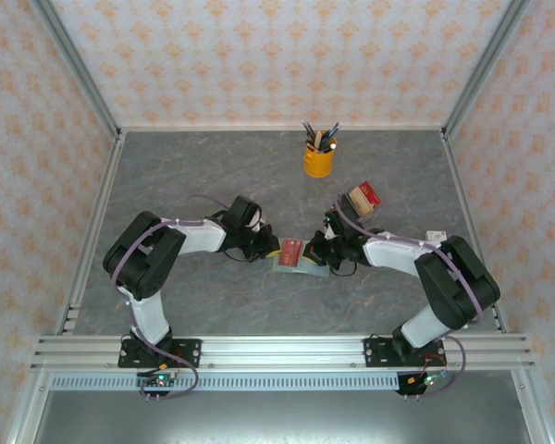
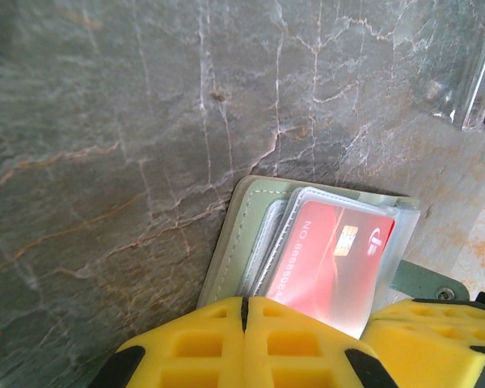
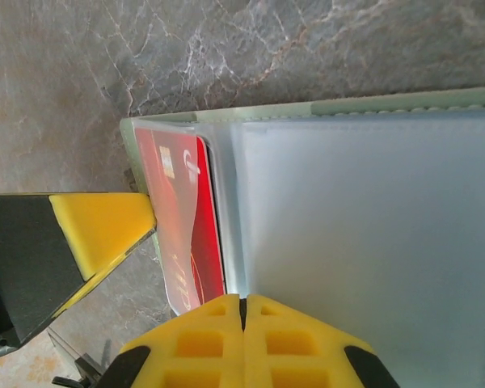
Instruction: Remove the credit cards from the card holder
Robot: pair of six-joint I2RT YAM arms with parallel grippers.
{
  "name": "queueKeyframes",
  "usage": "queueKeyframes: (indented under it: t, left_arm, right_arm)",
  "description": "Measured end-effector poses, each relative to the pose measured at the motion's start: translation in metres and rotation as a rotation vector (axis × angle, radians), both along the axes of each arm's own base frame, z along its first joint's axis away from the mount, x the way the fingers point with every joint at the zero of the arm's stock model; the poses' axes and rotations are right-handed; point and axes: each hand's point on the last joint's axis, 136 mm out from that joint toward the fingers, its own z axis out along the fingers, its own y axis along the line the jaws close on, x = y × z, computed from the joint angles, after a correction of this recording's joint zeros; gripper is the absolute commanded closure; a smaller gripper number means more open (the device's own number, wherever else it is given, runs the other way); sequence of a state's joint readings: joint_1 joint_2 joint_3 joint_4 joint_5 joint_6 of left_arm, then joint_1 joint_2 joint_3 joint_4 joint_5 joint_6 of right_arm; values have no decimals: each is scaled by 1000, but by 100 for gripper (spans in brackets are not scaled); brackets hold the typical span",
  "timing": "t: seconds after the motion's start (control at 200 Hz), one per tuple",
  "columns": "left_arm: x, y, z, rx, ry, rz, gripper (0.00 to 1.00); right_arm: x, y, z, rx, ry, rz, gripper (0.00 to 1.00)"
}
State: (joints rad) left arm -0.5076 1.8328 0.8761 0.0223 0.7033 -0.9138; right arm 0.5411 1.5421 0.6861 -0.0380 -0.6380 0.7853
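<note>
Card holder [image 1: 307, 268] lies open and flat on desk [image 1: 213, 176], clear plastic sleeves facing up.

Red credit card [image 1: 291, 252] sits in holder's left half, under a clear sleeve; not yet out. Chip and part of printed no. visible in left wrist view [image 2: 335, 263]. In right wrist view [image 3: 202, 234] it shows just left of R fingers.

L gripper [image 1: 266, 250] is at holder's left end. Fingers are closed, pads together, nothing seen btwn them [image 2: 244, 311]. Holder's green edge [image 2: 238, 234] runs under fingertips; contact can't be confirmed.

R gripper [image 1: 322, 252] is near holder's middle. Fingers are closed pad to pad [image 3: 244, 311], over the sleeve; green rim [image 3: 347, 107] lies beyond.

Yellow pen cup [image 1: 319, 162] stands well beyond holder's far edge.
</note>
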Motion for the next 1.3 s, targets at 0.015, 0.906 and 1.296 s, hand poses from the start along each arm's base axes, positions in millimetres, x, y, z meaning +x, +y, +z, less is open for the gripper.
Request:
queueKeyframes:
  t: [0.015,0.906,1.296]
  left_arm:
    - [0,0,0,0,0,0,99]
    - [-21,12,10,100,-18,-57,73]
    - [-24,20,8,169,-18,-60,72]
  right_arm:
    - [0,0,0,-1,-1,-1,100]
    - [13,-3,-11,-45,-5,55,64]
    - [13,-6,-8,-86,-25,90,61]
